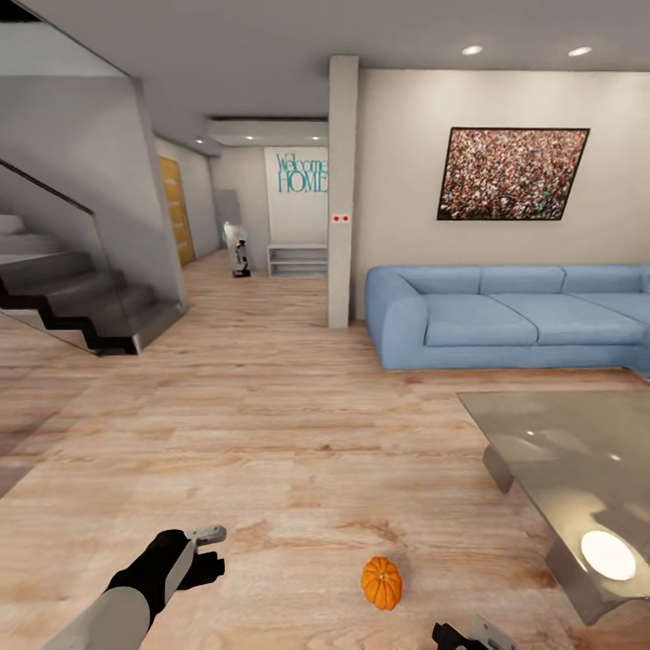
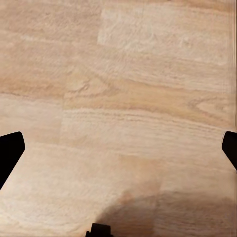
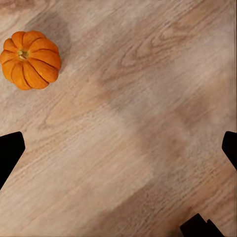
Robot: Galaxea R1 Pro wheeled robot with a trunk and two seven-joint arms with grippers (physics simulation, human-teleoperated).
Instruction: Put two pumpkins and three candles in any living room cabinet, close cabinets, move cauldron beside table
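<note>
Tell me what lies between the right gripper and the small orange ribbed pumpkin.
Nothing: only bare wooden floor separates the right gripper from the pumpkin, as the right wrist view shows.

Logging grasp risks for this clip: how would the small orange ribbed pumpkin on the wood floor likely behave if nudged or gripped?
The small orange ribbed pumpkin is rounded, so a nudge would probably roll it across the smooth wooden floor. Its ribs could give fingers purchase, though the curved sides might slip. It looks rigid.

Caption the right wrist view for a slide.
Open right gripper above the wooden floor, an orange pumpkin lying off to one side.
</note>
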